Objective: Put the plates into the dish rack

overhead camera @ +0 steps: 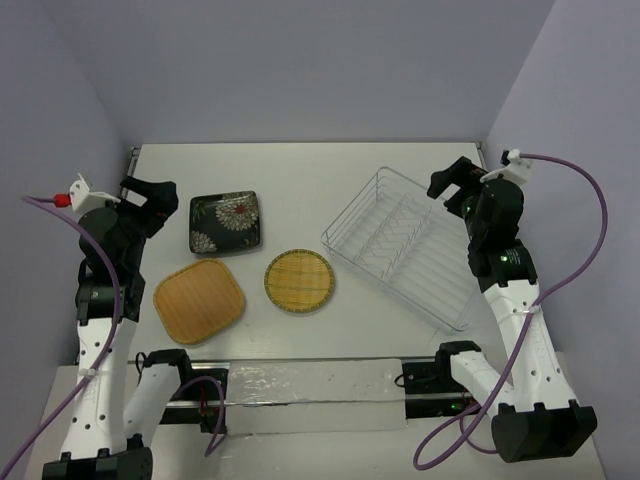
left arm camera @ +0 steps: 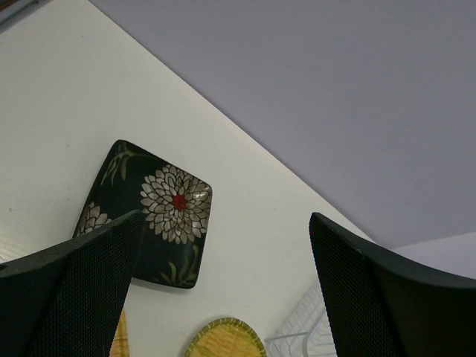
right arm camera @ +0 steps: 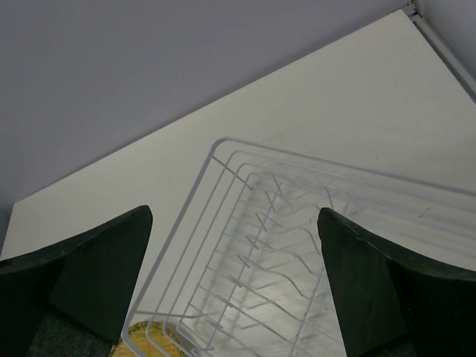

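Three plates lie flat on the table (overhead camera: 300, 170), left of the dish rack (overhead camera: 400, 245): black flowered plate (overhead camera: 226, 222) at the back, wooden plate (overhead camera: 199, 300) and bamboo disc (overhead camera: 299, 280) nearer. Rack's empty! Left gripper (overhead camera: 160, 195) and right gripper (overhead camera: 452, 180) both hang spread wide, holding nothing. Low rims, so a grab could skid and shove a plate away. Only the overhead view shows all three whole; the right wrist shows the prongs (right arm camera: 275, 245) close up

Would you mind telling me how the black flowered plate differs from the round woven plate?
The black flowered plate is a rounded square; the round woven plate is a disc. The black one is dark with white-and-red flowers; the woven one is plain yellow. The black one lies farther from the dish rack, the woven one nearer it. Both lie flat on the table, outside the rack.
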`<action>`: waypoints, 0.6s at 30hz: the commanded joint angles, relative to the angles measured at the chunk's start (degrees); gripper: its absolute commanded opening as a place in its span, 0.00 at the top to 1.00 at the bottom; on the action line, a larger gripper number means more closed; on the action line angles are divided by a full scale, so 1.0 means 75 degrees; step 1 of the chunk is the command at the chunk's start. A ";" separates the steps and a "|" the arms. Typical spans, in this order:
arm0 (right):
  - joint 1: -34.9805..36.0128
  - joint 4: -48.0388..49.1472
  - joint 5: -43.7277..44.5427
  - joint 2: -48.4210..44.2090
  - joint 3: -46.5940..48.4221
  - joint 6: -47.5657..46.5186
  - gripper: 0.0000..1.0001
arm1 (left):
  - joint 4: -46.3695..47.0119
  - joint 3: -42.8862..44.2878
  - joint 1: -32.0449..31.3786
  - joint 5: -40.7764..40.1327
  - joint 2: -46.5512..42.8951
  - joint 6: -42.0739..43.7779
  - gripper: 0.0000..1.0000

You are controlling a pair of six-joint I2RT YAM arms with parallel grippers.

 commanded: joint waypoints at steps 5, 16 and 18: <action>0.0381 -0.0397 -0.2394 0.0002 0.0327 -0.0362 0.00 | 0.0779 0.0036 -0.0050 0.2733 0.1194 -0.0001 0.01; 0.5116 -0.0575 -0.1096 0.1051 -0.0188 -0.0420 0.00 | 0.1132 -0.0278 -0.0622 0.3041 0.2188 -0.0157 0.01; 0.5555 -0.0541 -0.0840 0.1431 -0.0327 -0.0135 0.00 | 0.1292 -0.0462 -0.0682 0.3115 0.2173 -0.0237 0.01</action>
